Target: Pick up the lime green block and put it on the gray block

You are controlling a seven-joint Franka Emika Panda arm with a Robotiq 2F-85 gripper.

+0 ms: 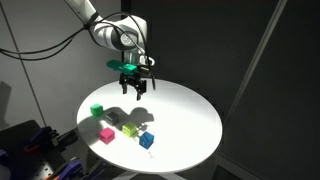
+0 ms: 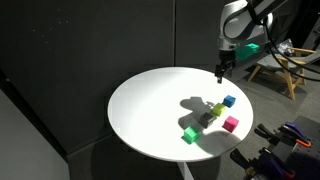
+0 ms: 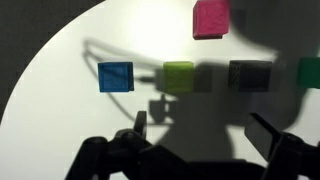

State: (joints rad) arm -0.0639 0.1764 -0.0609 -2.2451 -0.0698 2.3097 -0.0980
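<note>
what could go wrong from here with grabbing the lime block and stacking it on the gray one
1. The lime green block lies in a close row between the blue block and the gray block. The open gripper could knock either neighbour on the way down.
2. The gray block is dark and in shadow, so the placement may be misjudged and the lime green block could slip off.

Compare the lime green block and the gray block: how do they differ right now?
Colour: the lime green block is bright yellow-green; the gray block is dull and dark. Neighbours: in the wrist view the lime green block sits beside the blue block, the gray block beside the green block. Both are same-sized cubes, flat on the white table, untouched by the open claw.
</note>
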